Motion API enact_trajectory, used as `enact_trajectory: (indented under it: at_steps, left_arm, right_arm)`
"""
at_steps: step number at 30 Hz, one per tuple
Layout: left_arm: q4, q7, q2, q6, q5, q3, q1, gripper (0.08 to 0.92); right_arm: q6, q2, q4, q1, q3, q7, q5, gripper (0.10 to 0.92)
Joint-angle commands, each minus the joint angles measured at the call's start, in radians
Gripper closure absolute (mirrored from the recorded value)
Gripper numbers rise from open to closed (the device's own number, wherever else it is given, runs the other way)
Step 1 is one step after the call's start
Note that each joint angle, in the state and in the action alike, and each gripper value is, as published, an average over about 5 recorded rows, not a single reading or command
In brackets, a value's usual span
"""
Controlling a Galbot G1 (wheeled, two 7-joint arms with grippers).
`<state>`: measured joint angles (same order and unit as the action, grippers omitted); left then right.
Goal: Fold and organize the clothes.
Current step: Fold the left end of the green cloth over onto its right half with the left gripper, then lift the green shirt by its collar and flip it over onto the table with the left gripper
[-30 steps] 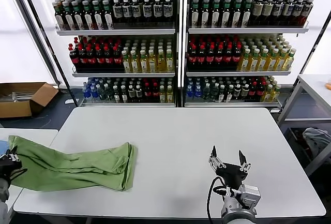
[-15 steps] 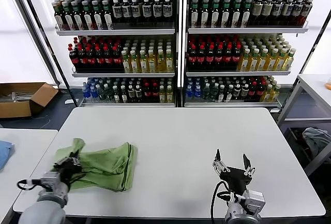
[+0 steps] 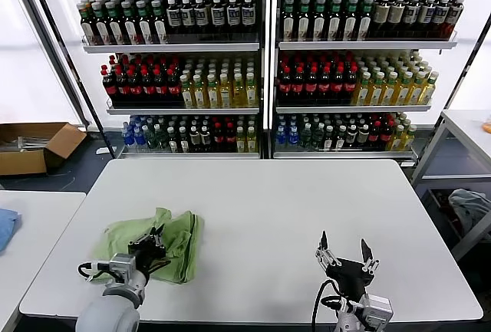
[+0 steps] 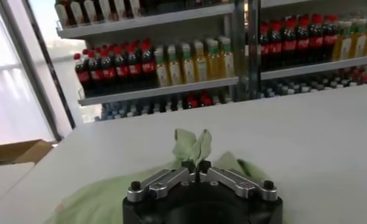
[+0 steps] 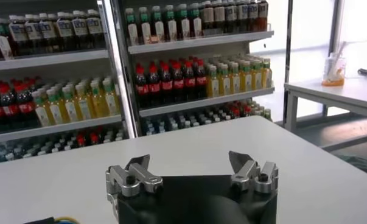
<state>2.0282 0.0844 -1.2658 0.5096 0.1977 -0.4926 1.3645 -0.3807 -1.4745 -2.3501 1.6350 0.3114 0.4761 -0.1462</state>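
Observation:
The light green shirt point(image 3: 165, 236) lies bunched on the left part of the white table point(image 3: 253, 202), its left end folded over toward the middle. My left gripper point(image 3: 153, 241) is shut on a pinch of that fabric, which sticks up between the fingertips point(image 4: 196, 165) in the left wrist view as a green tuft point(image 4: 192, 143). My right gripper point(image 3: 344, 259) hovers open over bare table at the front right, nothing between its fingers point(image 5: 189, 165). The shirt's collar, buttons and checkered print are hidden.
A second white table point(image 3: 31, 225) stands at the left with a blue cloth point(image 3: 4, 225) at its edge. Shelves of bottles point(image 3: 261, 64) fill the background. A cardboard box point(image 3: 34, 144) sits on the floor at the left, another table point(image 3: 468, 129) at the right.
My left gripper has carried the shirt's left end rightward from beyond the table's left edge onto the shirt's middle, bunching it. The right gripper has drifted slightly lower and stays open.

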Motion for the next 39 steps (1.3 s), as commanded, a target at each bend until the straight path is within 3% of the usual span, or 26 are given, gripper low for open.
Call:
enact_trajectory:
  at_steps: [1, 9, 19, 25, 32, 35, 39]
  left_arm:
    - [-0.087, -0.011, -0.039, 0.004, -0.014, 0.069, -0.053, 0.911]
    - [-0.174, -0.026, -0.081, -0.086, 0.009, 0.113, -0.06, 0.895]
    - [-0.088, -0.037, -0.095, -0.146, 0.192, 0.175, 0.019, 0.624]
    - [0.077, -0.07, -0.092, -0.158, 0.403, 0.184, 0.049, 0.45]
    - [0.298, -0.037, -0.054, -0.145, 0.535, 0.076, 0.013, 0.252]
    - [0.279, -0.006, -0.016, -0.14, 0.474, -0.015, -0.011, 0.194]
    - [0.118, 0.01, 0.039, -0.134, 0.312, -0.15, -0.02, 0.179]
  right_arm:
    - [0.012, -0.003, 0.003, 0.025, 0.0, -0.001, 0.006, 0.203]
    - [0.018, -0.009, 0.02, 0.023, -0.007, -0.002, 0.014, 0.203]
    - [0.015, -0.015, 0.042, 0.0, -0.022, 0.0, 0.018, 0.203]
    - [0.012, -0.015, 0.061, -0.015, -0.026, 0.0, 0.016, 0.203]
    - [0.01, -0.018, 0.082, -0.03, -0.03, 0.0, 0.013, 0.203]
    - [0.008, -0.02, 0.086, -0.037, -0.034, 0.0, 0.012, 0.203]
    - [0.001, -0.017, 0.088, -0.046, -0.033, 0.0, 0.007, 0.203]
